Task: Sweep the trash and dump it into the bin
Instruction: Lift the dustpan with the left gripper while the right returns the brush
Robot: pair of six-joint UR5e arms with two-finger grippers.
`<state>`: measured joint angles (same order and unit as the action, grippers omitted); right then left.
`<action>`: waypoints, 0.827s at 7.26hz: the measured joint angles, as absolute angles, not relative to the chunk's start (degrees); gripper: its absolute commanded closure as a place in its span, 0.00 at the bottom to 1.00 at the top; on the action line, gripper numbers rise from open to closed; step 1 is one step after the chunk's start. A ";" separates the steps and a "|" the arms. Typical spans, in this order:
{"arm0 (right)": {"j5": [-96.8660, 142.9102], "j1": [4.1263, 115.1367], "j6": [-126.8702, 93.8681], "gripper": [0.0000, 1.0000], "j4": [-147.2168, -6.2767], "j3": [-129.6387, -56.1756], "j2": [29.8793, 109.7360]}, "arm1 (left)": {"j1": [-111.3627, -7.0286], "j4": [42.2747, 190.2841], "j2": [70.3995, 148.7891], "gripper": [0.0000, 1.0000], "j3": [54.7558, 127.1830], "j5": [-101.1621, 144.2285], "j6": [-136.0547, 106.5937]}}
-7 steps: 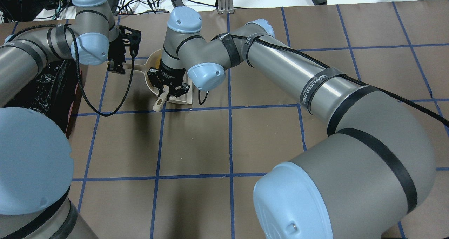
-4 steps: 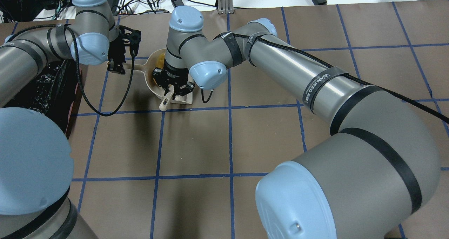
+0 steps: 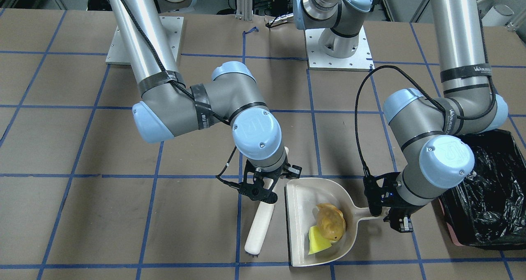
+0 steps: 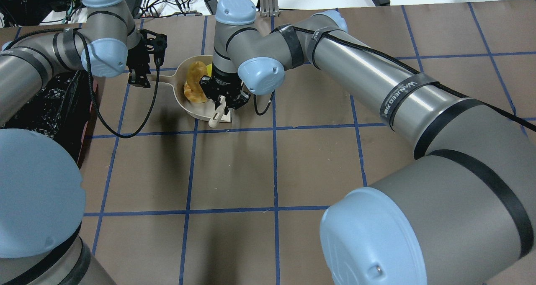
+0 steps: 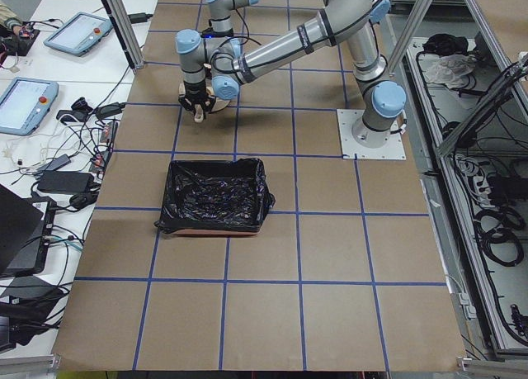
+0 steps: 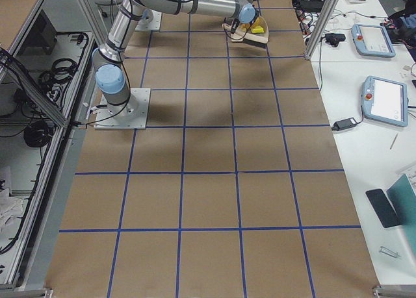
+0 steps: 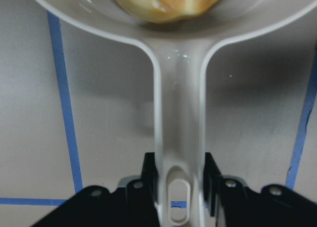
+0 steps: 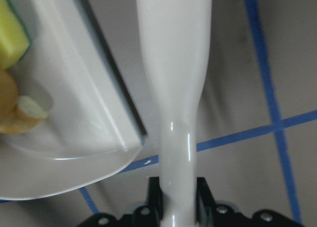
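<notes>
Trash (image 3: 326,230), a brown potato-like lump (image 3: 333,220) and a yellow wedge (image 3: 316,243), lies inside the cream-white plastic dustpan (image 3: 299,206) on the brown, blue-gridded surface (image 3: 82,148). Left tool (image 3: 388,216) clamps the dustpan's handle; right tool (image 3: 266,186) grips a cream-white brush (image 3: 259,226) just beside the pan's mouth. The rectangular black-bag-lined bin (image 3: 489,202) stands just beyond the left tool, apart from the dustpan.

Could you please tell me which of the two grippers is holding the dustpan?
The left gripper: it is shut on the handle of the cream-white plastic dustpan, whereas the right gripper grips the cream-white brush.
</notes>
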<state>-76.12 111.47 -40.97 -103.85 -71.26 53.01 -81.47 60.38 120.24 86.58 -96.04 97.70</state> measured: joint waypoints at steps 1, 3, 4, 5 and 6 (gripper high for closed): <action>-78.13 108.68 -36.79 1.00 -100.29 -71.76 55.19 | -81.22 60.40 119.86 0.78 86.65 -95.52 97.80; -81.76 101.70 -26.63 1.00 -95.87 -75.09 60.64 | -79.45 60.97 119.08 0.78 86.36 -93.07 98.25; -83.43 97.90 -21.06 1.00 -95.16 -78.01 63.53 | -77.70 61.25 118.68 0.78 86.20 -91.31 98.67; -85.03 94.05 -15.12 1.00 -94.98 -81.24 66.15 | -76.08 61.59 118.25 0.78 85.88 -90.29 99.14; -85.89 89.74 -8.86 1.00 -95.06 -84.08 68.19 | -74.67 63.18 117.92 0.78 84.51 -89.56 99.44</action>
<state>-85.89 89.74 -8.86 -95.06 -84.08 68.19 -74.67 63.18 117.92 84.51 -89.56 99.44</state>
